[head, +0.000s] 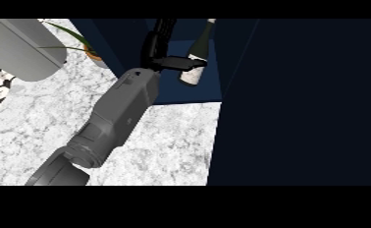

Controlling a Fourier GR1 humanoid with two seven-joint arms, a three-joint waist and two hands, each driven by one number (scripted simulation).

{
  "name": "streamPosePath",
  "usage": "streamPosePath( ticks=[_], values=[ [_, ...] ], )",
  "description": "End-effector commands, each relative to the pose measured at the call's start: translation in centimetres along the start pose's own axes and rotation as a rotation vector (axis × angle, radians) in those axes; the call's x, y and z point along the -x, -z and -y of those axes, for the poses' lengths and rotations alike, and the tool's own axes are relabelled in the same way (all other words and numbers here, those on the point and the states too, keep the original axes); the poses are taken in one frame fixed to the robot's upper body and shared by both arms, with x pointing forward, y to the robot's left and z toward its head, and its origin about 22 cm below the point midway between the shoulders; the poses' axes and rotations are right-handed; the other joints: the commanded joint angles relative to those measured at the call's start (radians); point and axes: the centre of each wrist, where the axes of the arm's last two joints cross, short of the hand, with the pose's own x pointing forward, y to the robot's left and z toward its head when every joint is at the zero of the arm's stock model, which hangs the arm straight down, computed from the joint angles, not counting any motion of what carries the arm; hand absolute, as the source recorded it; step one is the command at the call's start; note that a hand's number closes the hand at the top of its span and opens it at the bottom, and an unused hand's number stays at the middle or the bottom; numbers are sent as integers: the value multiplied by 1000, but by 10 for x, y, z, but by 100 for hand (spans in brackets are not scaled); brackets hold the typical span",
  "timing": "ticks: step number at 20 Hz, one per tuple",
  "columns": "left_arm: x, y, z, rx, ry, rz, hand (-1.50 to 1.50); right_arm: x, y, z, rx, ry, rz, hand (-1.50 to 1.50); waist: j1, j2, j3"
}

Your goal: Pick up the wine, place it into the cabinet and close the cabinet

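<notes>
Wine bottle point(194, 60), standing inside open cabinet point(185, 94), far centre.
Thumb of one black hand point(161, 50) lies across the bottle's front, fingers straight above it; left or right arm, cannot tell. Open door point(290, 99) at right awaits closing. Plant point(76, 42) far left on marble counter point(174, 143).

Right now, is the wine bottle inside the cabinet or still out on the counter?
Inside. The wine bottle stands upright within the open cabinet, with the hand's thumb across its front.
</notes>
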Motion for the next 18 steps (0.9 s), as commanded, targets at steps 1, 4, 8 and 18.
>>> streamPosePath(
  ticks=[1,4,8,18],
  values=[
    [-17,11,-16,38,-4,-1,-150,-6,-15,-1,24,-17,1,-150,45,-24,6],
    [-2,-5,0,74,11,12,-150,0,-13,-5,27,-6,-10,-150,65,-29,7],
    [-24,2,36,113,-17,69,-150,-3,-9,4,52,-38,-9,-150,76,-34,7],
    [-47,-62,89,195,-73,39,-150,-13,-13,-9,26,-14,-16,-150,74,-36,6]
  ],
)
